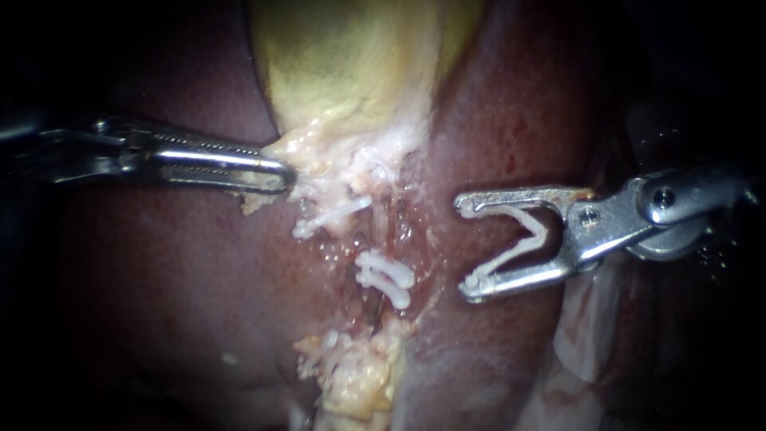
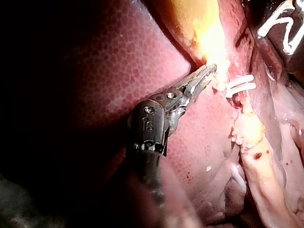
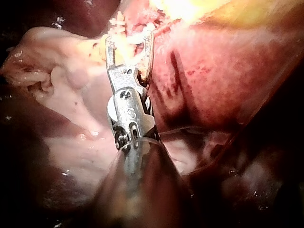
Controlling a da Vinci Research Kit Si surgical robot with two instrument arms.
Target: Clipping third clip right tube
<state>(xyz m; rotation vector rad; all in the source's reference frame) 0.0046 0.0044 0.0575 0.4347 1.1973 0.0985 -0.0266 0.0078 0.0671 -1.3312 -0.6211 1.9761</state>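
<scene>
My right instrument (image 1: pixel 467 246) comes in from the right, its jaws spread wide around a white V-shaped clip (image 1: pixel 523 239) that rests against both of them. Its tips stand just right of the dissected strip, apart from the tissue. Two white clips (image 1: pixel 384 278) sit close together across the right tube (image 1: pixel 369 309). Another white clip (image 1: pixel 331 214) lies across the left tube. My left instrument (image 1: pixel 281 174) is shut on pale tissue (image 1: pixel 307 164) at the lower end of the yellow-green gallbladder (image 1: pixel 343 56). The left wrist view shows those jaws (image 2: pixel 209 72) beside the clips (image 2: pixel 240 85).
Dark red liver (image 1: pixel 159 279) lies on both sides of the dissected strip. A lump of yellowish fat (image 1: pixel 355 375) sits below the clips. In the right wrist view my right instrument (image 3: pixel 129 40) lies over pale tissue (image 3: pixel 71 95) with liver (image 3: pixel 213 71) beside it.
</scene>
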